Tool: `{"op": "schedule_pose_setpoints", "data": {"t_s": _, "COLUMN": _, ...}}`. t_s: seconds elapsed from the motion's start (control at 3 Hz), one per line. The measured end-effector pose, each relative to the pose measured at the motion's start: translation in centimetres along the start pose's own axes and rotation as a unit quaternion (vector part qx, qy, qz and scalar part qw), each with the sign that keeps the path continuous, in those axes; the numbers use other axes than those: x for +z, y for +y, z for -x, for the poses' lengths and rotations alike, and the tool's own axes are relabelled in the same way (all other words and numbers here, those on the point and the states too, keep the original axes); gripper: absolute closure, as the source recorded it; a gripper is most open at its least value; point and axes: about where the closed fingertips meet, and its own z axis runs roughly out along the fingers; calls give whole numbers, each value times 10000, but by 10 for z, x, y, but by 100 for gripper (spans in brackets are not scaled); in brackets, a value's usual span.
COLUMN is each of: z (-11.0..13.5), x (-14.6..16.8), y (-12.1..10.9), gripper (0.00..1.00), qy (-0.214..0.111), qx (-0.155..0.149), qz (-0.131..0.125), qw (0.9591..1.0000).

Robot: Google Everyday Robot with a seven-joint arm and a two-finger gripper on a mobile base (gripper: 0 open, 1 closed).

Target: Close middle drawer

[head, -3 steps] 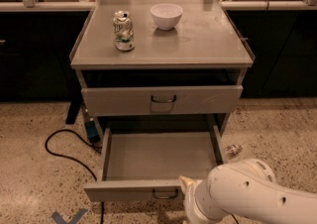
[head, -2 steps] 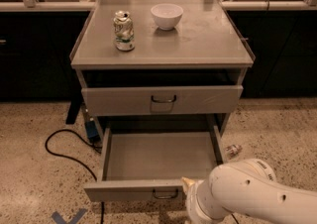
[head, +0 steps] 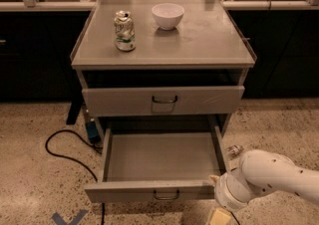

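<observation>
Jutting open over speckled floor (head: 30, 179), middle drawer (head: 159, 158); gripper (head: 218, 204) at its front corner, grip state unclear.

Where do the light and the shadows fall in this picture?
Camera view: light from above brightens the cabinet top, bowl and can; deep shadow fills the gap under it; the open middle drawer is dim; the gripper is by its front right corner.

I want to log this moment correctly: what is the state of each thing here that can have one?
Middle drawer: pulled far out, empty.
Upper drawer: seemingly out a little.
Can: upright, dented, on cabinet top.
Bowl: upright, beside the can.
Gripper: at the middle drawer's front panel, right end.
</observation>
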Motion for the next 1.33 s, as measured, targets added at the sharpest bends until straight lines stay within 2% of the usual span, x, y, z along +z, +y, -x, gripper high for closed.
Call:
{"op": "schedule_pose_setpoints", "data": {"t_s": 0.33, "z": 0, "x": 0, "y": 1, "gripper": 0, "qy": 9, "qx": -5, "qz": 4, "qw": 10000}}
{"op": "schedule_pose_setpoints", "data": {"t_s": 0.67, "z": -21, "x": 24, "y": 11, "gripper": 0, "qy": 110, "qx": 125, "qz": 230, "qw": 9996}}
{"op": "schedule_pose_setpoints", "data": {"t_s": 1.0, "z": -62, "x": 66, "y": 38, "gripper": 0, "qy": 224, "qx": 291, "qz": 672, "qw": 9971}}
{"op": "schedule_pose_setpoints", "data": {"t_s": 1.33, "z": -77, "x": 111, "y": 39, "gripper": 0, "qy": 26, "qx": 480, "qz": 721, "qw": 9962}}
